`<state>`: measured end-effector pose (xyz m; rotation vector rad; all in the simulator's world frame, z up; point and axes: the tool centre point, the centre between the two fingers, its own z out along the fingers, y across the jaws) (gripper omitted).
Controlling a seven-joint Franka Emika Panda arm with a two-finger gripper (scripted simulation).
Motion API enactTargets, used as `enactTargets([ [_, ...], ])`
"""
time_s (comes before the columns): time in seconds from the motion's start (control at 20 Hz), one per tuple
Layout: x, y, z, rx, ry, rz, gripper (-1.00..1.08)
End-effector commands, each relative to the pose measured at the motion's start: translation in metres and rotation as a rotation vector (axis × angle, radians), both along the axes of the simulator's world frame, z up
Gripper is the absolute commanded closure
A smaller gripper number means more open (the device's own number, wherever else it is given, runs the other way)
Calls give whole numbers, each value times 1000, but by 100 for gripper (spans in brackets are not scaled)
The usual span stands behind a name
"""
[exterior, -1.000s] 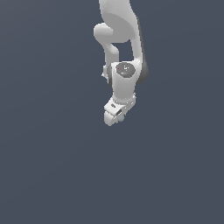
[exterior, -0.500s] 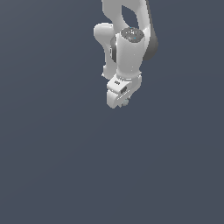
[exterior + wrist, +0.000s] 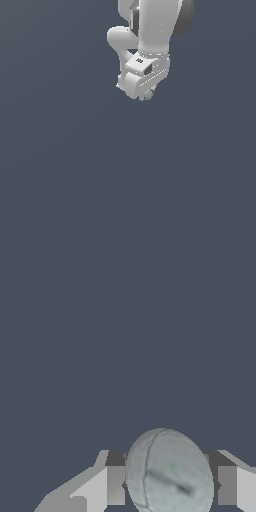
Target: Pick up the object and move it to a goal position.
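The ball sits pinched between the tool's two fingers, pale grey-green with faint dark seams; the tool is narrowed onto it; in the exterior view the ball just peeks out beneath the white tool, near that view's top.

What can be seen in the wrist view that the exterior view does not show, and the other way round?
Only the wrist view shows the ball up close, pale grey-green with thin seam-like lines, sitting between two fingers of the gripper.

Only the exterior view shows the white arm coming down from above and the gripper's outer body; there the ball is only a small pale spot under the gripper.

Both show the ball, the gripper, and a plain dark grey-blue background.
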<state>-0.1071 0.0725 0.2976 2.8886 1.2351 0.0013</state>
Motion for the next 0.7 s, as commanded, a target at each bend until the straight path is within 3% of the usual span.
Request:
enactTargets([
  [0.0,-5,3,19,0,1,0,108],
  [0.65,-13,7,60,0,1,-2,108],
])
